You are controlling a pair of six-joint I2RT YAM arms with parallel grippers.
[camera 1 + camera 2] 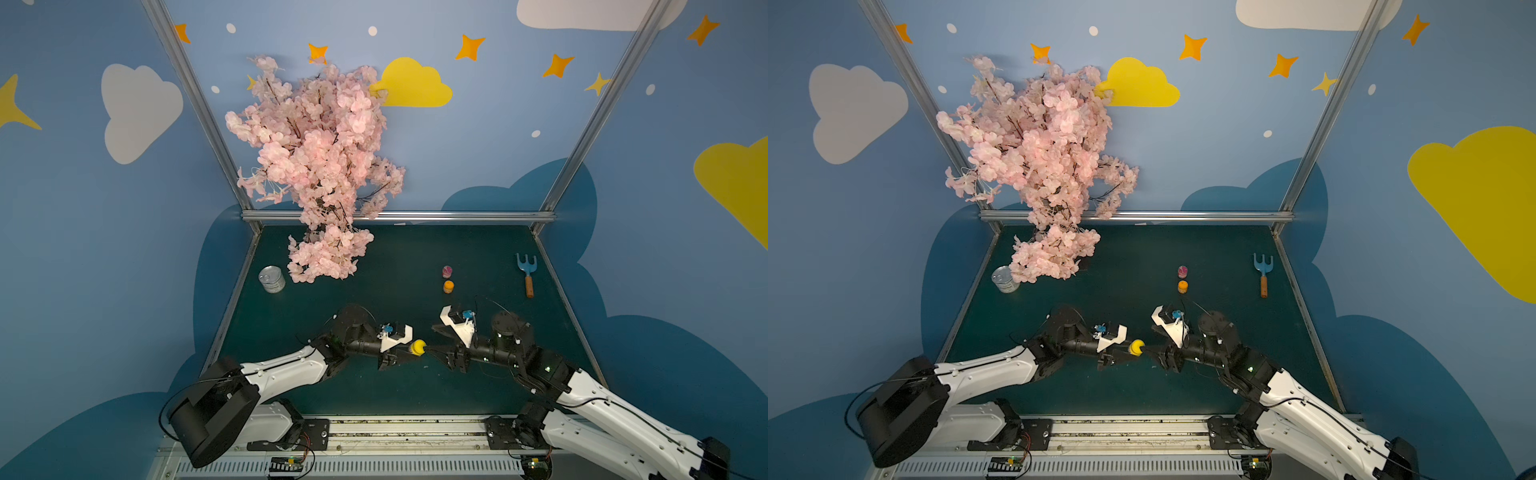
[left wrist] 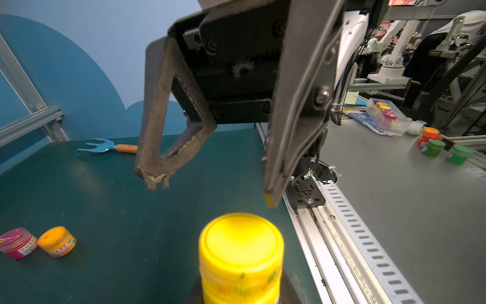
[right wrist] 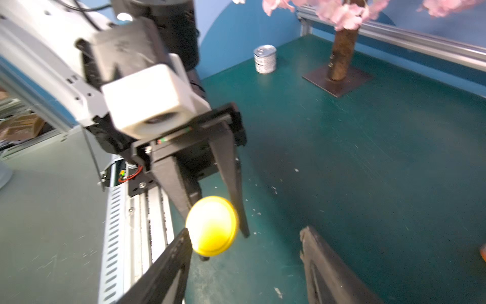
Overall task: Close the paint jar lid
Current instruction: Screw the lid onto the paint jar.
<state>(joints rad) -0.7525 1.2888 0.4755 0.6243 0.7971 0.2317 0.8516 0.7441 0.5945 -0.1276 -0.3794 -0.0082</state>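
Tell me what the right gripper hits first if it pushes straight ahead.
The lid of the yellow paint jar, held by the left gripper. It sits just ahead of the right gripper, whose jaws stand open; gap unclear.

paint jar (image 2: 240, 263) label blurred, nothing legible

Paint jar lid (image 2: 240, 235) smooth glossy plastic; can (image 1: 272, 279) shiny metal; tabletop (image 1: 415, 253) matt, scuffed.
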